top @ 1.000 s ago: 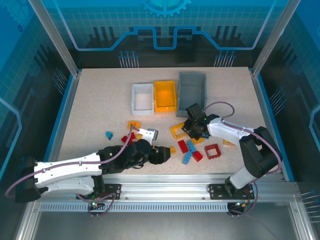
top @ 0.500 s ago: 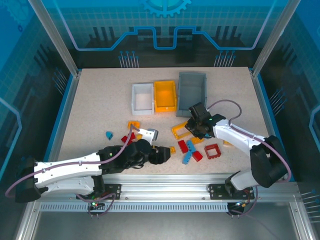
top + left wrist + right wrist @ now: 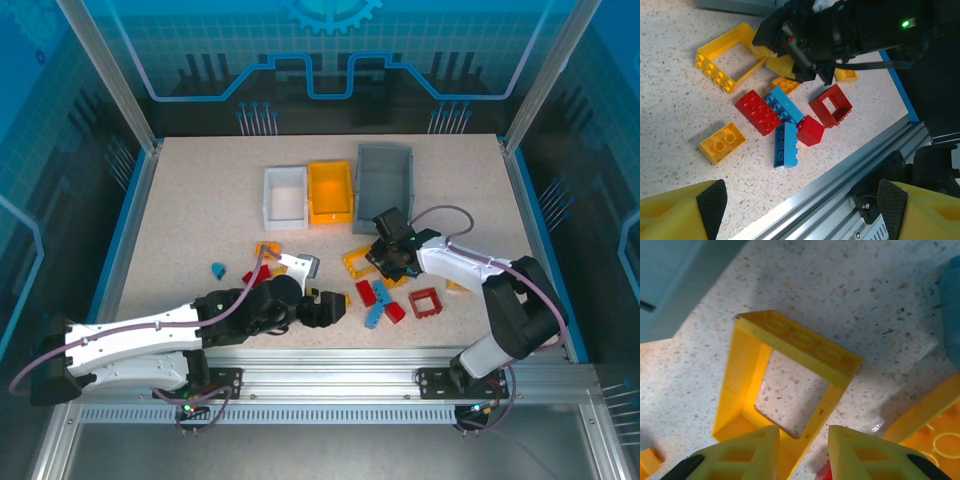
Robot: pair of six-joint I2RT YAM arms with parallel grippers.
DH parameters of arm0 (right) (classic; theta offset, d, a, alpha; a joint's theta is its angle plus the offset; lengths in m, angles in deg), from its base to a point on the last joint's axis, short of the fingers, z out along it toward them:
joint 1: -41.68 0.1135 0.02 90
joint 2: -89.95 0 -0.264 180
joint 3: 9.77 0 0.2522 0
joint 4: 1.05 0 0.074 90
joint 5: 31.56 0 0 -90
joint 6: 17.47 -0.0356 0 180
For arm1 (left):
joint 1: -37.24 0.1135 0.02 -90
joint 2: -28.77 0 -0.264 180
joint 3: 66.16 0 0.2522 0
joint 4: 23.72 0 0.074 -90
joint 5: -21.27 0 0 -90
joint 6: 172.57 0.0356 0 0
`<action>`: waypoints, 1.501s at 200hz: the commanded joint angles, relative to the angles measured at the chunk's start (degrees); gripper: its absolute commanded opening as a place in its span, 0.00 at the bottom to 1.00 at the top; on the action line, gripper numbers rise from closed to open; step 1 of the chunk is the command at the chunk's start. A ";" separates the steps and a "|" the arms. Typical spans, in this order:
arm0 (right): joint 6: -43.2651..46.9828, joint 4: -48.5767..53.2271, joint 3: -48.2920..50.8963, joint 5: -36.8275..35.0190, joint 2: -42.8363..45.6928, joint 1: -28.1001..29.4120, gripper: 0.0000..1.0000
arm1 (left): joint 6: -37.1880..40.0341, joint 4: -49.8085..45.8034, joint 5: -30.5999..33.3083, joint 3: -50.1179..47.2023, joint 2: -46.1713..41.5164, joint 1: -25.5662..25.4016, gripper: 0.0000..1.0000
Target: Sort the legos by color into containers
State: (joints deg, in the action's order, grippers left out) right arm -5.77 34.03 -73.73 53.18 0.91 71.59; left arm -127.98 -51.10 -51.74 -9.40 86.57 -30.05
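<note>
Pick-up step: yellow frame point(image 3: 800, 347) straddled at one wall by parted right hand point(image 3: 802, 432), closure judged needed next; left hand point(image 3: 800, 197) spread open.

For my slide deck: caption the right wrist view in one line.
Right hand poised over a yellow frame brick, fingers astride one wall, on a speckled table.
</note>
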 commanded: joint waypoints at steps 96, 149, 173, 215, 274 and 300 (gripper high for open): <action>-1.62 1.03 -2.51 -2.64 -0.51 0.02 0.02 | 2.77 0.52 -0.07 2.69 0.12 -0.01 0.83; 11.97 16.10 -13.51 -21.71 10.69 3.72 0.00 | 5.83 -1.32 0.72 8.02 1.78 2.13 0.84; 26.37 15.36 -20.28 -22.55 8.09 -0.23 0.00 | 7.75 -2.63 -4.08 14.80 5.71 7.94 0.86; 46.74 17.62 -38.66 -15.12 -9.42 -9.21 0.00 | 13.61 -8.79 -9.65 32.55 21.18 16.58 0.87; 53.95 28.86 -65.76 -7.73 -34.93 -14.67 0.00 | 14.38 -8.12 -3.36 44.18 36.64 20.05 0.86; 53.47 31.34 -73.45 -5.36 -42.80 -15.20 0.00 | 13.97 -6.69 -4.39 44.38 38.48 20.08 0.86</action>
State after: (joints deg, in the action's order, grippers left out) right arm 45.51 59.17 -140.74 43.70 -36.51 57.03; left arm -115.17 -58.21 -56.76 32.75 124.25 -10.34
